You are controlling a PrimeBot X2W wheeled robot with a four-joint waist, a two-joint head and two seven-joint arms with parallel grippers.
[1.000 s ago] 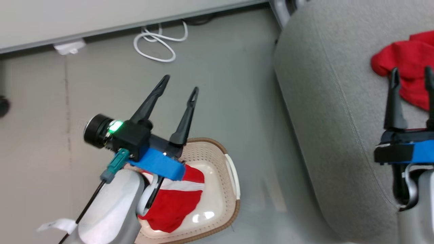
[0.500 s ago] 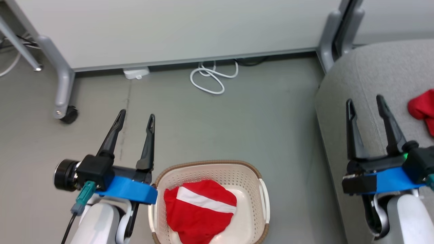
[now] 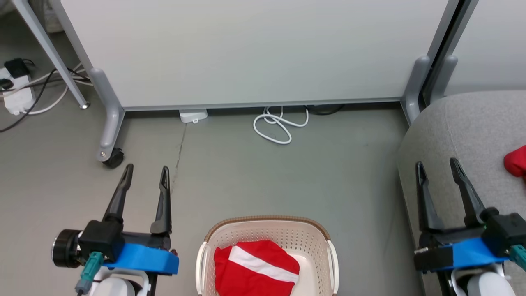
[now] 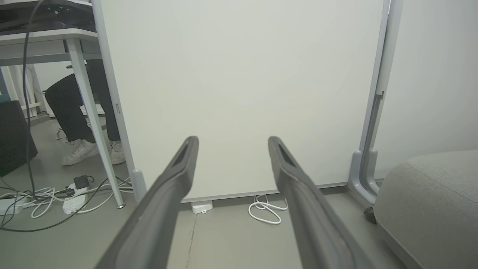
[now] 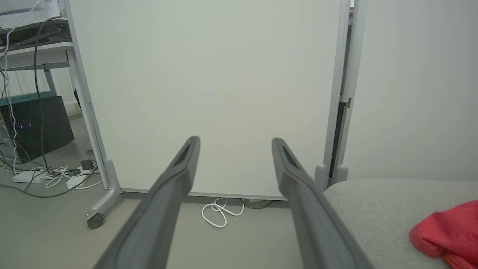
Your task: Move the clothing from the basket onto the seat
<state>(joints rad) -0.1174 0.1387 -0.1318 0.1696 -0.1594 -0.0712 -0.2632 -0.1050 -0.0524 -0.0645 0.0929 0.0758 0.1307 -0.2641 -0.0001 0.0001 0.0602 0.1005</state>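
Left gripper is hovering wide open, empty, above floor left of basket. Right gripper is gaping too, hanging over sofa edge. Striped garment is lying in basket; red garment is resting on sofa.

the left gripper has come off the basket and now hangs left of it, beside its rim.
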